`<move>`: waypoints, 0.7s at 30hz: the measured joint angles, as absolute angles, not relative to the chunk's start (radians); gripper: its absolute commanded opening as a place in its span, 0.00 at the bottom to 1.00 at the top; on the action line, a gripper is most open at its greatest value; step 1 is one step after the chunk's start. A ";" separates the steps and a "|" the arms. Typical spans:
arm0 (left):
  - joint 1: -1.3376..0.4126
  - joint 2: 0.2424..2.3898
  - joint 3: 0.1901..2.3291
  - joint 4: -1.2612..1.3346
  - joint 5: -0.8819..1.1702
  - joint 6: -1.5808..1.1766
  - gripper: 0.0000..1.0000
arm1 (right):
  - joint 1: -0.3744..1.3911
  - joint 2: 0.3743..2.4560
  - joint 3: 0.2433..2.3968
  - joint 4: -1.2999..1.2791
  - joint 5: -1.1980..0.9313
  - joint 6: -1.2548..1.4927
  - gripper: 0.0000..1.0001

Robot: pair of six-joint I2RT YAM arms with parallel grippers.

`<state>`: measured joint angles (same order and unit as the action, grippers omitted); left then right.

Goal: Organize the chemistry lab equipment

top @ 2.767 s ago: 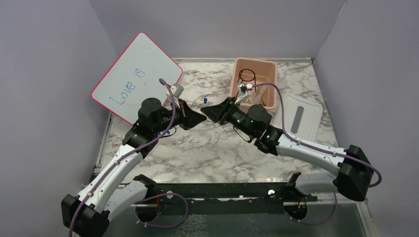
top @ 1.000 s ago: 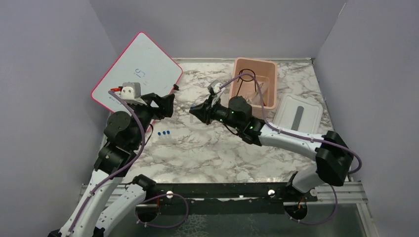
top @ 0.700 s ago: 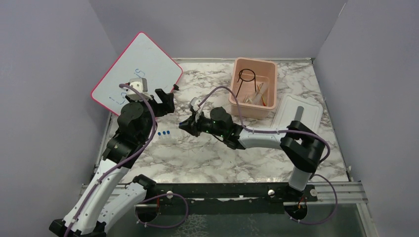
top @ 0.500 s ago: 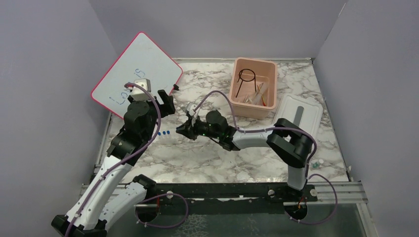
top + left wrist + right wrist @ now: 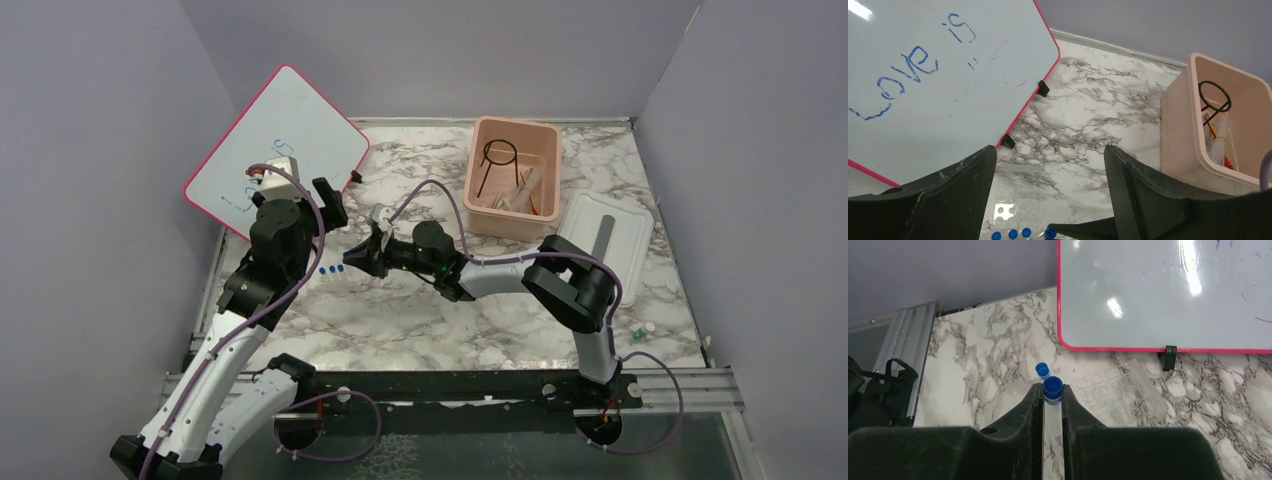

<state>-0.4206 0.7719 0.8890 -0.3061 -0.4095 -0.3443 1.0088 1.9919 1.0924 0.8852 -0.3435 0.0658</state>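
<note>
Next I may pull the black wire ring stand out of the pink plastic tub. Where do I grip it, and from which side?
Probably the top ring of the black wire ring stand, pinching its wire from above. It stands upright at the left of the pink plastic tub, ring uppermost; the tub walls shield its legs from the sides.
</note>
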 measured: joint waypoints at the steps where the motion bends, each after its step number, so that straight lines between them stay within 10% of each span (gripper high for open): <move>1: -0.418 0.773 0.889 -0.307 -0.409 -0.345 0.81 | 1.009 1.996 1.095 0.893 -0.347 0.069 0.14; 21: -0.373 0.791 0.880 -0.309 -0.355 -0.360 0.81 | 1.009 2.059 1.095 0.944 -0.353 0.068 0.15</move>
<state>-0.3729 0.7914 0.8799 -0.3088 -0.3550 -0.3595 1.0088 2.0594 1.0950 0.9440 -0.3531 0.0681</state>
